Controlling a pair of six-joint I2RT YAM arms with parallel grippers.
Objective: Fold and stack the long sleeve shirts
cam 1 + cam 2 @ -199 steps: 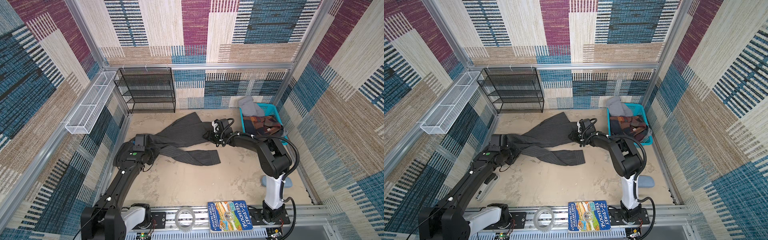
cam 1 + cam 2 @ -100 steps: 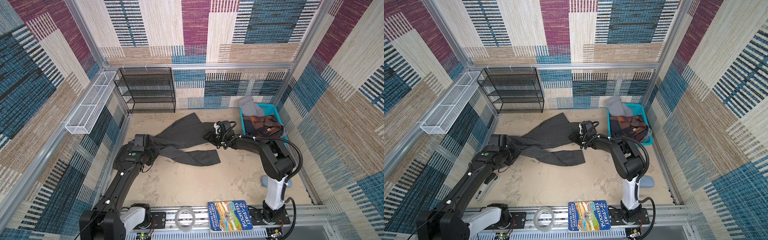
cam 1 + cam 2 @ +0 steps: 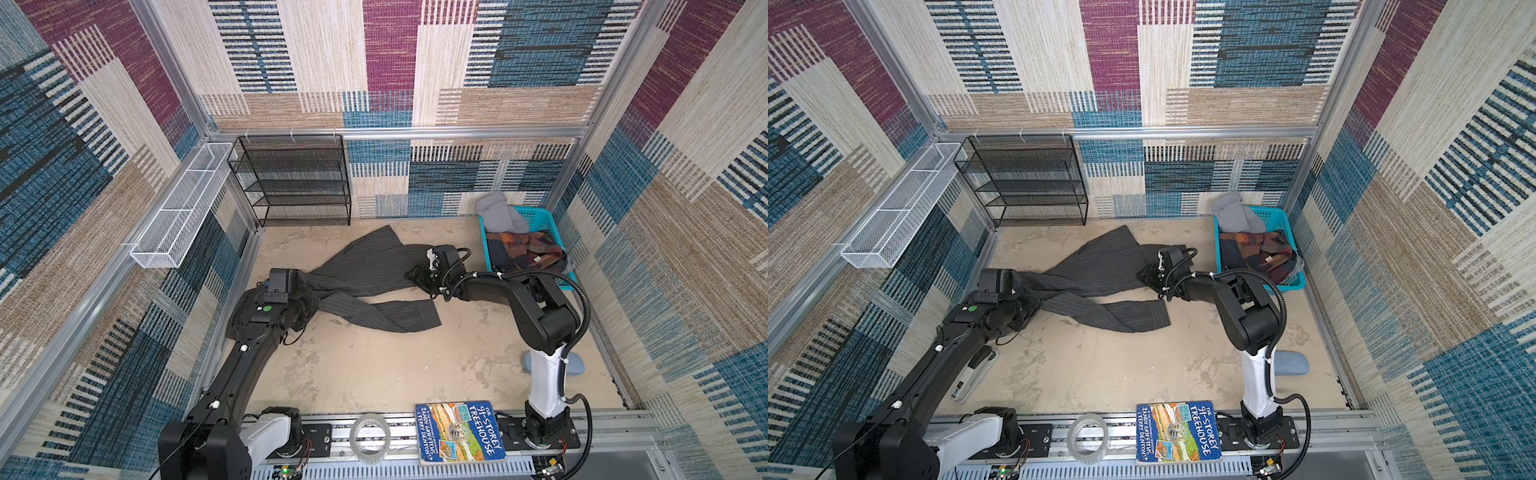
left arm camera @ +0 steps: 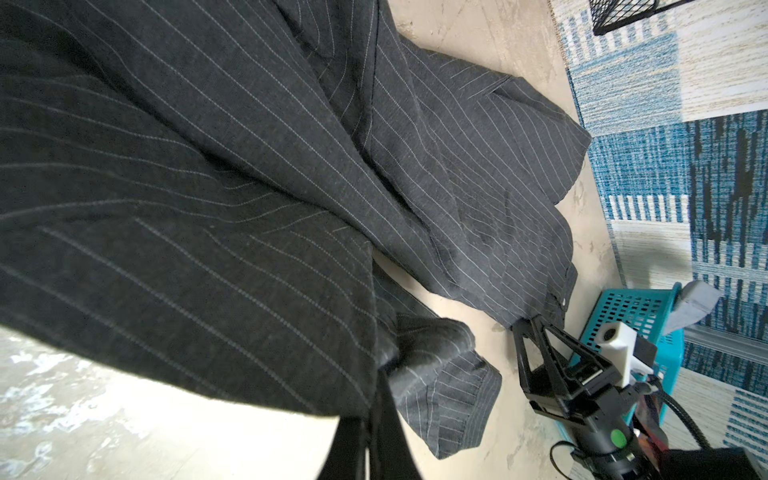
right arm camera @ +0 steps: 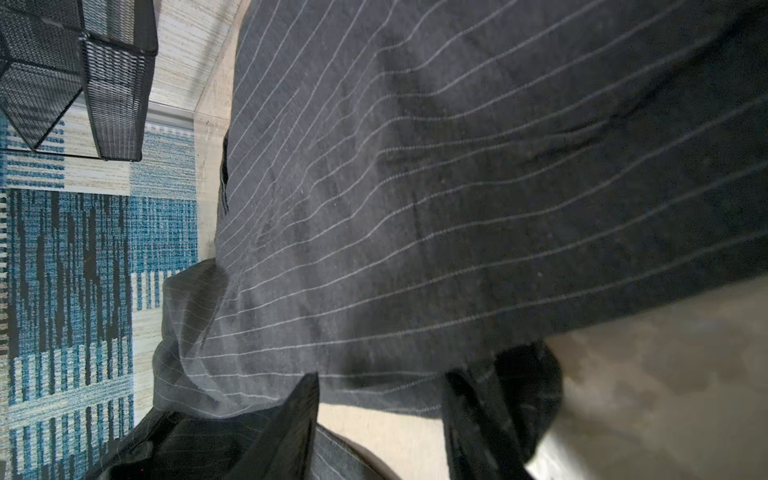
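We log a black mesh rack (image 3: 297,178) by the back wall, a teal basket (image 3: 536,214), and a book (image 3: 459,432) beside a tape roll (image 3: 370,436).

Pinstriped shirt (image 3: 365,266), basket (image 3: 536,216) on table (image 3: 374,365)

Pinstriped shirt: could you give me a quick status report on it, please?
Left gripper shut on shirt. Right gripper open at its far hem. Shirt rumpled, not yet folded. Teal basket apart from it.

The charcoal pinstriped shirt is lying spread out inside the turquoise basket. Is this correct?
Not quite. The charcoal pinstriped shirt is lying spread out on the beige table, to the left of the turquoise basket, not inside it. Both top views show this.
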